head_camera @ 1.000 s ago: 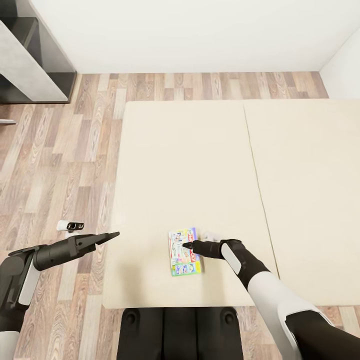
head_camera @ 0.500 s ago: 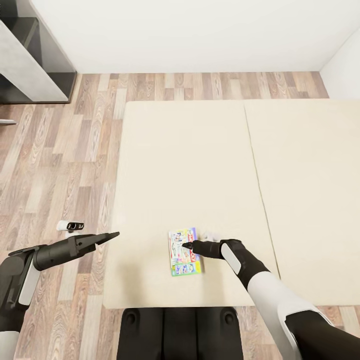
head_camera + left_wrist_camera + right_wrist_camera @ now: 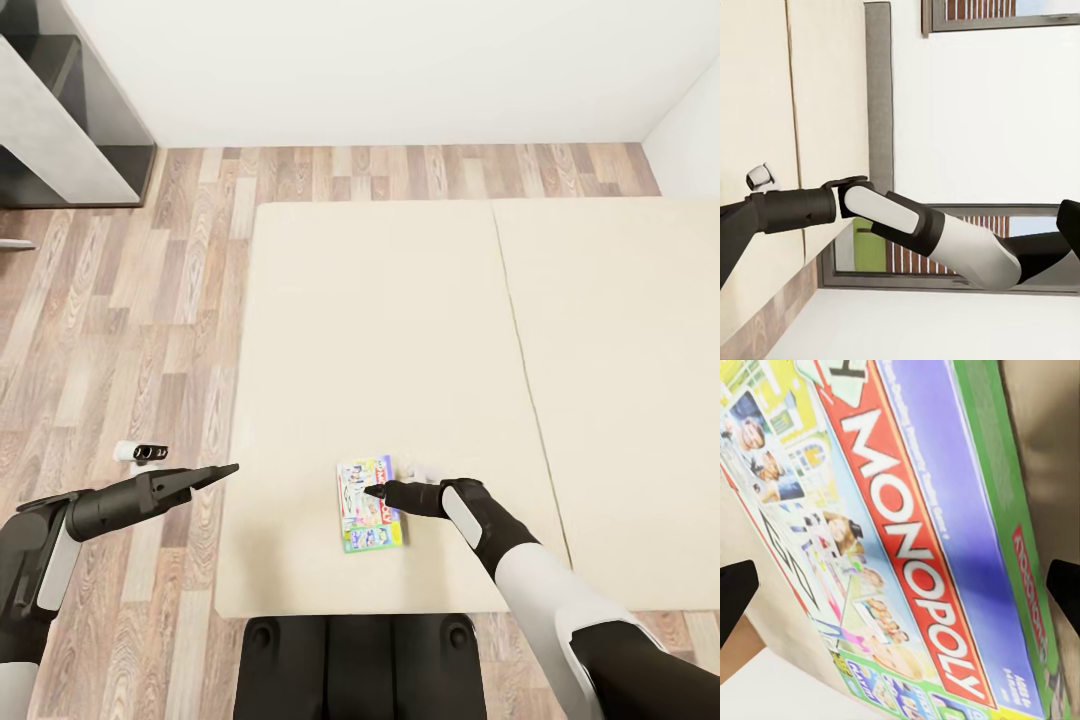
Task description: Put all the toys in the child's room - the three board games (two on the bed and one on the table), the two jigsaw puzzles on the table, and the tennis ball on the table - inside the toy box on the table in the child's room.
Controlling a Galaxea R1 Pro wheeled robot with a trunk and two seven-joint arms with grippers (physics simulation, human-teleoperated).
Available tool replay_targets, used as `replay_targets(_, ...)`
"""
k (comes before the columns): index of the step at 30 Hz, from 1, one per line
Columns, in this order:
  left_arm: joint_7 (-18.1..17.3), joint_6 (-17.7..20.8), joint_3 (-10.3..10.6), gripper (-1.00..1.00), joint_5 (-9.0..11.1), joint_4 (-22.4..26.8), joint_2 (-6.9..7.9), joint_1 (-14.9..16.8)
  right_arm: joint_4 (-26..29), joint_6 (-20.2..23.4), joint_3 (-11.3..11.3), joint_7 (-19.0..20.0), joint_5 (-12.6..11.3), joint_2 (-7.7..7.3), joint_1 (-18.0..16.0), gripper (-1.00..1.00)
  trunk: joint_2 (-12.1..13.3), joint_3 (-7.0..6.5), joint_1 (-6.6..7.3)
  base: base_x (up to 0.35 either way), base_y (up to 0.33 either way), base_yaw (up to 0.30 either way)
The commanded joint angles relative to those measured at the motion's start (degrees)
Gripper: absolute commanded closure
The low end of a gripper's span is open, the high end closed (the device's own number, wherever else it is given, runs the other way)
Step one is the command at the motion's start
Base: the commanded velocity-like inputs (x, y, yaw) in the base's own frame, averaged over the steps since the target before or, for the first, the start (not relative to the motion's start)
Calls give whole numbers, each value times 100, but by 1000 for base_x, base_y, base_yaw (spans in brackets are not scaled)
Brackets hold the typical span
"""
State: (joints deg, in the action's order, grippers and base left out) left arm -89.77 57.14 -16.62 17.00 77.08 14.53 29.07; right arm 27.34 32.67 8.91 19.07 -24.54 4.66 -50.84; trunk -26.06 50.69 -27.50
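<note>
Monopoly box: held above the bed, near its front edge, left mattress section.
Right gripper: over the box; in the wrist view both fingertips spread wide either side of it, gripping it.
Left gripper: over the wood floor beside the bed; fingers spread open, empty.

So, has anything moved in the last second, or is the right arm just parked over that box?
The robot shifted slightly, its arms and the held box moving with it. The right gripper holds the colourful Monopoly game box above the beige bed, fingers spread in the right wrist view. The left gripper hangs beside the bed.
</note>
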Motion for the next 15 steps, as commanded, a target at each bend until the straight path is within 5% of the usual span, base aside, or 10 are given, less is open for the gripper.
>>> replay_targets(1, -23, 61, 1, -100, -4, 0, 3, 2, -1, 19, 15, 2, -15, 0, 2, -100, -6, 6, -4, 0, 47, 0)
replay_targets(15, -23, 61, 1, -100, -4, 0, 6, 2, -1, 20, 15, 0, -15, 0, 4, -100, -6, 6, -4, 0, 8, 0)
